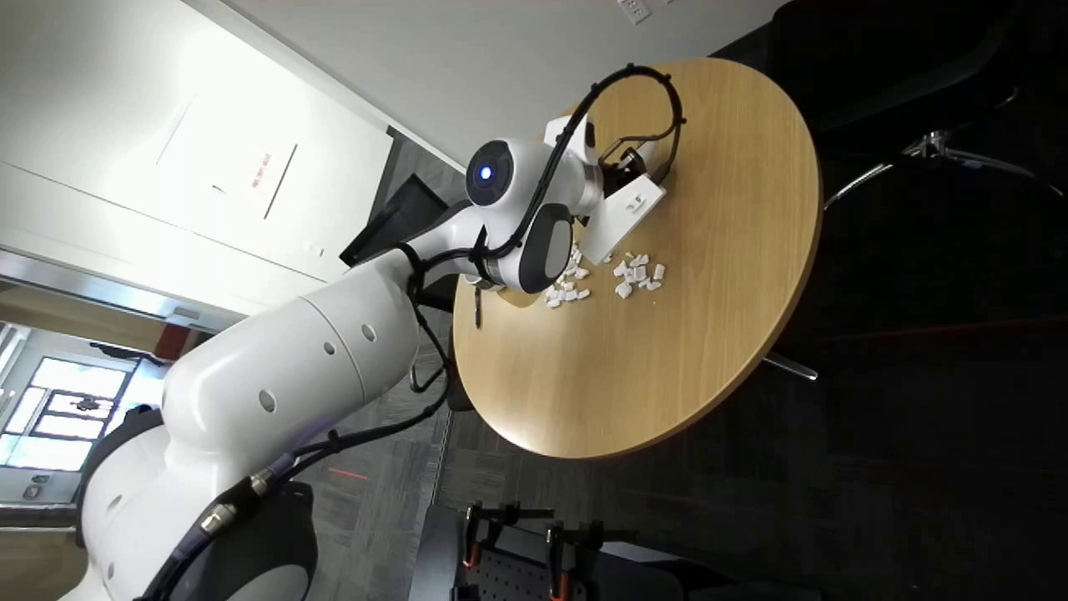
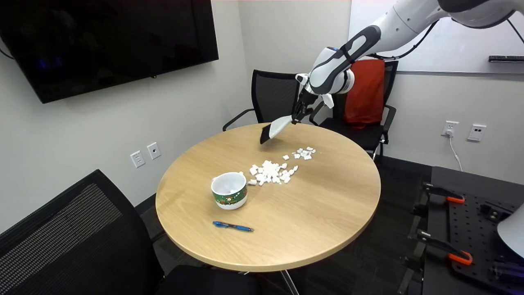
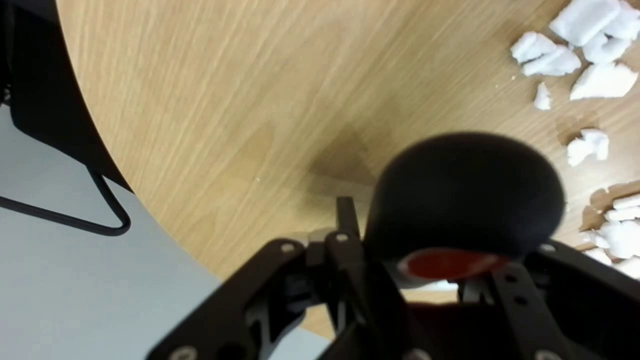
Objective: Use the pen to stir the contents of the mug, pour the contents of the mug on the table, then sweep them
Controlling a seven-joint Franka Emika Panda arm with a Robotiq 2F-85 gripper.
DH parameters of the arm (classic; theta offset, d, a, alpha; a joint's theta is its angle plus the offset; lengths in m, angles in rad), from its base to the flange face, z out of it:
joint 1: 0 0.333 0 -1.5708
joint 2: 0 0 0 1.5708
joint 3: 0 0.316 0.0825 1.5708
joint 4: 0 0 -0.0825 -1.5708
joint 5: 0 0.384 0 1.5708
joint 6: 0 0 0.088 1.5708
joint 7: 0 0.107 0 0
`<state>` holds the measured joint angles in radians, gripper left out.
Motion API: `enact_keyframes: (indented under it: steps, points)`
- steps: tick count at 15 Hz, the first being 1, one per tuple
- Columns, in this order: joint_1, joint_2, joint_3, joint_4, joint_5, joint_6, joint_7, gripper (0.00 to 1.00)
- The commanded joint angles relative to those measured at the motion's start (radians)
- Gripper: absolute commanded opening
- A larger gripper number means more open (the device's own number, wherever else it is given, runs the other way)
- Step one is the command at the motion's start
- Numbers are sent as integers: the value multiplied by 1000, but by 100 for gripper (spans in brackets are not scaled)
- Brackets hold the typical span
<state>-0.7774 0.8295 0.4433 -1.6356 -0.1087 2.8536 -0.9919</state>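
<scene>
My gripper (image 2: 295, 119) is shut on the handle of a brush with a white body (image 2: 280, 126) and black bristles (image 2: 265, 134). It hangs tilted over the far part of the round wooden table (image 2: 319, 217); whether the bristles touch the wood, I cannot tell. In the wrist view the brush's black rounded part (image 3: 465, 195) fills the space between the jaws. White bits, the mug's contents, lie in a large heap (image 2: 270, 172) and a smaller cluster (image 2: 304, 153). The white mug (image 2: 229, 200) with a green band stands upright, some white inside. A blue pen (image 2: 233, 226) lies in front.
Chairs surround the table, a black one (image 2: 82, 229) near and a mesh-backed one (image 2: 275, 96) behind. A red cloth (image 2: 364, 94) drapes over another chair. A wall screen (image 2: 106, 45) hangs above. In an exterior view the arm (image 1: 275, 367) covers part of the table and hides the mug.
</scene>
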Motion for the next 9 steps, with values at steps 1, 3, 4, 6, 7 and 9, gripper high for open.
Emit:
enact_keyframes:
  steps: [1, 3, 4, 6, 7, 9]
  points:
    - [-14, -36, 58, -16, 71, -47, -116, 15]
    - [-23, -32, 97, -11, 104, -73, -187, 15]
    - [-20, -33, 109, -9, 121, -85, -216, 15]
    - [-14, -35, 129, -7, 154, -119, -281, 15]
    - [-7, -36, 134, -5, 167, -136, -308, 15]
    - [14, -39, 136, -1, 189, -171, -363, 15]
